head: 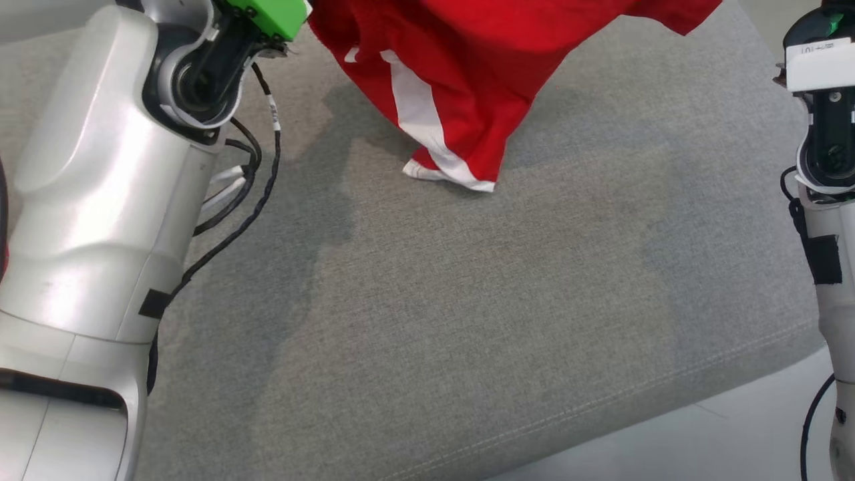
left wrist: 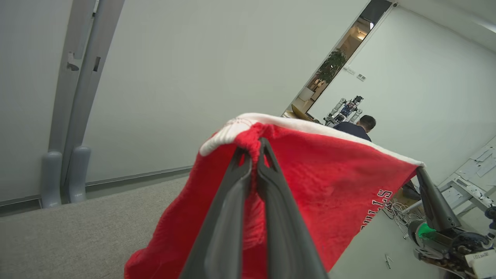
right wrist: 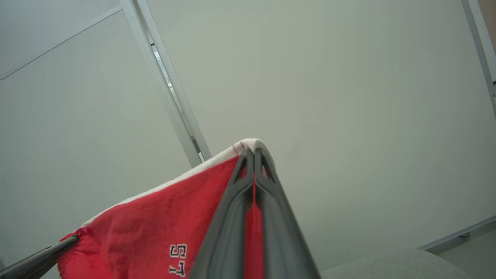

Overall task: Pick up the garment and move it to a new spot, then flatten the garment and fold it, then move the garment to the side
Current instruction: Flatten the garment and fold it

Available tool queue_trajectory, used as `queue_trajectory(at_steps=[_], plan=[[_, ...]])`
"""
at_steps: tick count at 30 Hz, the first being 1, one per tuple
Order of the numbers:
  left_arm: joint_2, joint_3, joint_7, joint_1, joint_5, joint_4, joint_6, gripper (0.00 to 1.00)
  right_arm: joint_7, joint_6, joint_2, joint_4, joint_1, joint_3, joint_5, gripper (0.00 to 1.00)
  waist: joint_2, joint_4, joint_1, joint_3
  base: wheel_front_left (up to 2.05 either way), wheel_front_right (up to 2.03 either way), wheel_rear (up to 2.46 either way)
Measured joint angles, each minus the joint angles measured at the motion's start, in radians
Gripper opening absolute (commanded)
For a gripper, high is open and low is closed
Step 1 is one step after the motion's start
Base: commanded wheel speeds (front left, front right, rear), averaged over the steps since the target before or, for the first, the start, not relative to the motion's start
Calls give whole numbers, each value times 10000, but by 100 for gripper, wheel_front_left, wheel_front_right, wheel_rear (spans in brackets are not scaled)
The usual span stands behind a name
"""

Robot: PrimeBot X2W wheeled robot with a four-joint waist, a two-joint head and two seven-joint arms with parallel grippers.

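The garment (head: 481, 73) is red cloth with a white band and white side stripe, hanging from the top of the head view; its lowest corner touches the grey cushion (head: 467, 321). In the left wrist view my left gripper (left wrist: 255, 149) is shut on the garment (left wrist: 310, 174) at its white-banded edge, the cloth stretching right to my right gripper's fingers (left wrist: 426, 190). In the right wrist view my right gripper (right wrist: 254, 153) is shut on the other end of that edge of the garment (right wrist: 155, 221), black lettering showing on the red. Both arms are raised.
My pale left forearm (head: 100, 220) with dangling cables fills the left side, the right forearm (head: 828, 167) the right edge. The cushion's front edge runs to pale floor (head: 735, 441) at lower right. A person (left wrist: 358, 128) stands far off by a doorway.
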State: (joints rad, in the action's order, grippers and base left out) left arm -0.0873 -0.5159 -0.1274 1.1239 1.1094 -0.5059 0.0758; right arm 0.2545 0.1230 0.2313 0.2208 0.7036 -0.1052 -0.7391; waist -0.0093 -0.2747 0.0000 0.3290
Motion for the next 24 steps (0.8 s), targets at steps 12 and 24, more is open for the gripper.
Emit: queue_trajectory(at_steps=[12, 24], plan=[[-290, -625, -150, -3728, 644, 872, 50, 0, -533, 0, 171, -343, -3666, -1739, -2117, 0, 0, 1496, 0, -1047, 0, 0, 0], [-2224, -1848, -2008, -6858, 1062, 2792, -104, 0, -2715, -2, 1948, -3066, -5949, -3175, -5074, 0, 0, 2477, 0, -1260, 0, 0, 0]])
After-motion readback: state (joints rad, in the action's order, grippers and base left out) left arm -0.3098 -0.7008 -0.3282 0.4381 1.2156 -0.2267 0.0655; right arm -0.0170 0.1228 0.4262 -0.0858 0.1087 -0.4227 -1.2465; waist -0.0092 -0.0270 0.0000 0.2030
